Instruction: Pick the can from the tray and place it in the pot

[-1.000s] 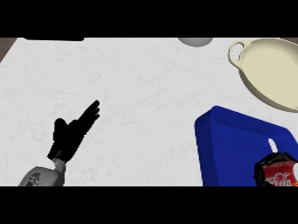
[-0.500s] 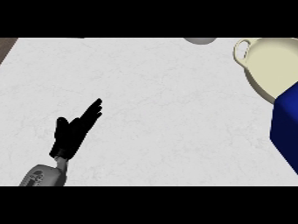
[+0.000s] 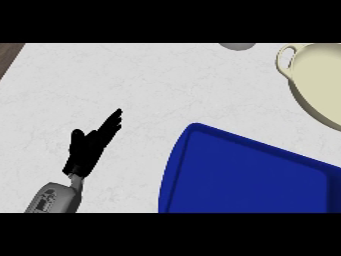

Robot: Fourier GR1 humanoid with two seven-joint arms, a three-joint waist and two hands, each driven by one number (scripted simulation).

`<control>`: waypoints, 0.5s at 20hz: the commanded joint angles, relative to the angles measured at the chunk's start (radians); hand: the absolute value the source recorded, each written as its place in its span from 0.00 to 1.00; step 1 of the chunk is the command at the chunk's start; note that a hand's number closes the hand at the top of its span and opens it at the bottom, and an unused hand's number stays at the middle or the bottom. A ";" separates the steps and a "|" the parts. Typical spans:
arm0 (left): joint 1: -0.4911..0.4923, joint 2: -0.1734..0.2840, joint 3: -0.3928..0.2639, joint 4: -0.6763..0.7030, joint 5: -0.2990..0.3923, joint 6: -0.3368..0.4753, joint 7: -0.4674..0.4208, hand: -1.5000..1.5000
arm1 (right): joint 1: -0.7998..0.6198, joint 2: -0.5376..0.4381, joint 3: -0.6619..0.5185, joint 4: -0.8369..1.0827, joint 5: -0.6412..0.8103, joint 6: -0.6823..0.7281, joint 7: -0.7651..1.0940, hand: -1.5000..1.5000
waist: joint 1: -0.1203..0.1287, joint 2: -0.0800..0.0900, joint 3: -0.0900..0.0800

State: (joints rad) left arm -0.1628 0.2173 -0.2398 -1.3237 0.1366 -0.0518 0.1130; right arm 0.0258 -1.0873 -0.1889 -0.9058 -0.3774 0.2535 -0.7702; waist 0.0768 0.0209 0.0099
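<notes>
A white tabletop point(image 3: 129, 85) seen from above. A blue tray point(image 3: 254, 175) fills the lower right; the part in view holds nothing, and the can cannot be seen. A cream pot point(image 3: 328, 85) with a loop handle sits at the upper right, its visible inside bare. The left hand point(image 3: 88, 147) rests at lower left, fingers straight, holding nothing. A small grey object point(image 3: 237, 46) is cut off by the top edge.

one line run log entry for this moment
left hand: open, over counter | right hand: not in view | tray: no can visible | pot: upper right
</notes>
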 commanded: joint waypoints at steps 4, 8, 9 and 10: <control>-0.008 -0.022 -0.018 0.013 -0.020 0.001 -0.012 0.50 | -0.281 -0.103 0.045 0.254 0.131 0.073 -0.019 1.00 | 0.023 0.004 -0.003; -0.048 -0.037 -0.014 0.025 -0.027 0.010 0.020 0.50 | -0.453 -0.052 0.144 0.300 0.253 0.038 0.024 1.00 | 0.019 0.004 -0.005; -0.040 -0.035 -0.020 0.000 -0.031 0.013 0.021 0.50 | -0.466 -0.079 0.147 0.331 0.280 0.036 0.010 1.00 | 0.026 0.004 -0.004; -0.048 -0.032 -0.010 0.006 -0.014 0.000 0.037 0.50 | -0.525 -0.048 0.184 0.305 0.310 0.013 0.072 1.00 | 0.038 0.006 -0.006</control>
State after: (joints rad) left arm -0.1894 0.1983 -0.2476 -1.3125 0.1223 -0.0554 0.1255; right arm -0.3560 -1.1471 -0.0732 -0.6356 -0.1586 0.2818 -0.7546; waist 0.0984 0.0237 0.0057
